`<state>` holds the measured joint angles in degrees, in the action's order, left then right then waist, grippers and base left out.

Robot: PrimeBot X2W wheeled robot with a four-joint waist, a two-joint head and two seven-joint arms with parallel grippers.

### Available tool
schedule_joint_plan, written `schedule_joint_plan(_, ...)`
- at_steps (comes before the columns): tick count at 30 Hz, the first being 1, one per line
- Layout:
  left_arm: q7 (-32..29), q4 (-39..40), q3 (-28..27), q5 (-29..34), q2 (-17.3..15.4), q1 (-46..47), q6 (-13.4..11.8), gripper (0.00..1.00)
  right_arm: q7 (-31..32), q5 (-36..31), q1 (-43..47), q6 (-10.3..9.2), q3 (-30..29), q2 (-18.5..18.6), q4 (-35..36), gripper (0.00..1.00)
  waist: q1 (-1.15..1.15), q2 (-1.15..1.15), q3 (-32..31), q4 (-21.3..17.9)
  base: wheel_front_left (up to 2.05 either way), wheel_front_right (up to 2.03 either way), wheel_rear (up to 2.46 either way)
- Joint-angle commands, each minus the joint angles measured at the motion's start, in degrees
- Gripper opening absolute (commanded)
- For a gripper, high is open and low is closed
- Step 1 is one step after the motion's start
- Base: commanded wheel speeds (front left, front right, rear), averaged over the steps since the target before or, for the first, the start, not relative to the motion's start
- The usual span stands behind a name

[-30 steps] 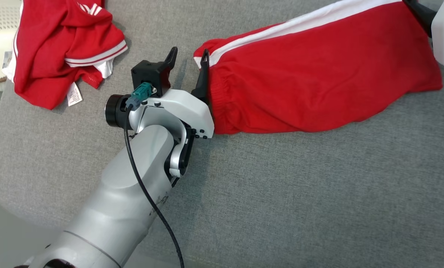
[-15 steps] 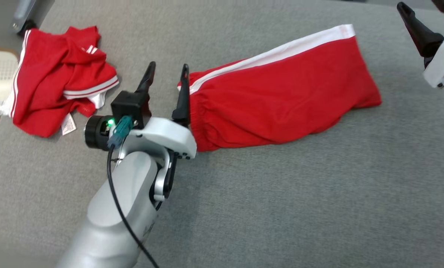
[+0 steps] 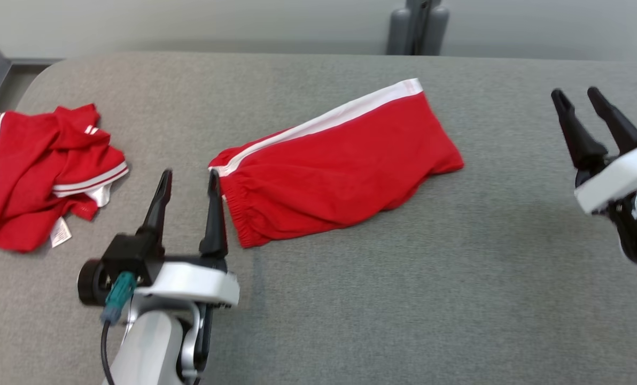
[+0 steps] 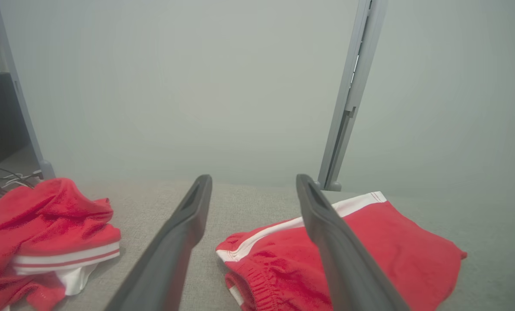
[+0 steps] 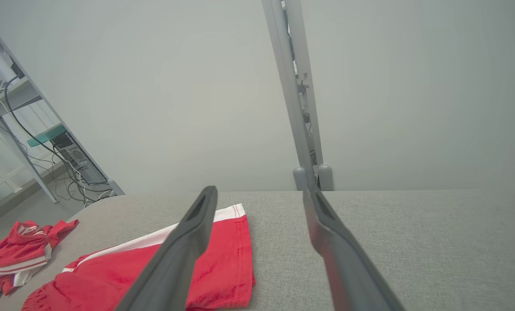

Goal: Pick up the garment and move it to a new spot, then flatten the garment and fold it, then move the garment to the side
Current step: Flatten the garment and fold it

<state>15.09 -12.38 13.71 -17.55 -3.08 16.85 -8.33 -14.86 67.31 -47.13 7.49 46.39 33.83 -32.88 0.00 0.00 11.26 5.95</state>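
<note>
On the grey worktop (image 3: 404, 299) the red garment (image 3: 340, 176) lies flat and folded, close to the middle of the head view, with its long side running from 8 o'clock to 2 o'clock. A white stripe goes along its far edge, and its gathered elastic end points to 8 o'clock. The left claw (image 3: 189, 175) is at 8 o'clock in this view. Its two dark fingers are spread apart and nothing is between them. The finger on the garment's side stands just beside the elastic end, but I cannot tell if it touches the cloth. In the left wrist view the left claw (image 4: 253, 180) is released, and the garment (image 4: 383, 250) lies behind its right finger. The right claw (image 3: 576, 95) is at 3 o'clock, well apart from the garment, also released and empty. The right wrist view shows it (image 5: 259, 192) above bare worktop, with the garment (image 5: 223, 255) toward 8 o'clock. A crumpled red cloth (image 3: 35, 171) with white stripes lies at 9 o'clock in the head view, apart from the folded garment. A grey post (image 3: 417, 27) stands behind the worktop at 12 o'clock.
</note>
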Motion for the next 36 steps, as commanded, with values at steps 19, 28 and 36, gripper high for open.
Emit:
schedule_joint_plan(19, 0.09, 3.79, 0.09, 3.2, 0.06, -9.57, 0.36, 1.0, 5.14, -21.64, 30.23, 0.06, -27.19, -18.86, 10.96, 1.0, 0.0, 0.0, -2.45, -3.47, 0.0, 0.0, 0.0)
schedule_joint_plan(28, 0.09, 2.67, 1.71, 2.76, 0.06, -7.84, 0.8, 1.0, 21.05, -12.08, 24.36, 0.07, -31.81, -23.88, 5.3, 1.0, 0.0, 0.0, -0.53, -0.35, 0.0, 0.0, 0.0)
schedule_joint_plan(36, 0.09, 2.7, 3.88, 0.91, 0.07, -6.7, -0.23, 1.0, 30.35, -8.2, 17.17, 0.07, -39.33, -26.05, -5.0, 1.0, 0.0, 0.0, 1.05, 4.16, 0.0, 0.0, 0.0)
